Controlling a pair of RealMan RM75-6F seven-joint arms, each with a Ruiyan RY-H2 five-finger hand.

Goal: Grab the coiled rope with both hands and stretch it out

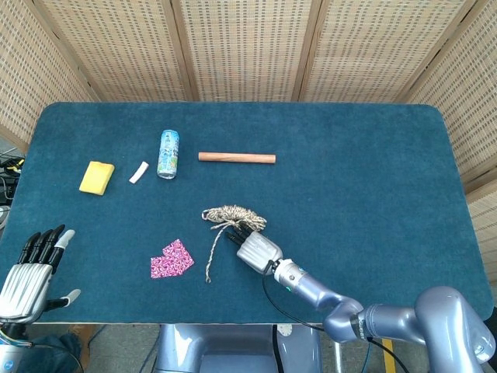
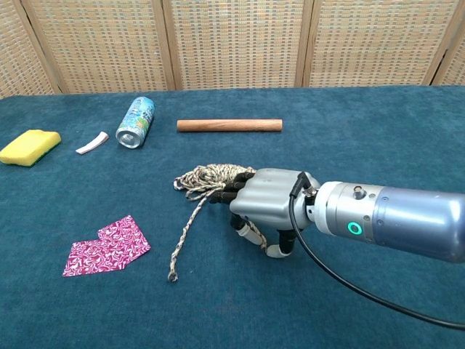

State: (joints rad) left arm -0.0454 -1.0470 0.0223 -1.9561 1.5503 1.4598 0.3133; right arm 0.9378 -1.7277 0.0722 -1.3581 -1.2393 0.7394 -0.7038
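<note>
The coiled rope (image 1: 233, 214) (image 2: 209, 175) lies mid-table as a beige bundle, and a loose tail (image 1: 210, 258) (image 2: 184, 231) trails toward the front edge. My right hand (image 1: 257, 249) (image 2: 267, 199) sits low on the cloth at the coil's right side. Its dark fingertips (image 2: 231, 186) curl onto the coil's edge. A short strand runs under the palm beside the thumb (image 2: 276, 250). My left hand (image 1: 28, 268) hovers at the front-left corner with its fingers spread and holds nothing. It appears only in the head view.
A pink patterned paper (image 1: 172, 259) (image 2: 106, 245) lies left of the rope tail. Further back lie a wooden stick (image 1: 236, 158) (image 2: 229, 125), a can on its side (image 1: 168, 153) (image 2: 136, 121), a small white piece (image 1: 138, 172) (image 2: 91, 142) and a yellow sponge (image 1: 96, 177) (image 2: 30, 147).
</note>
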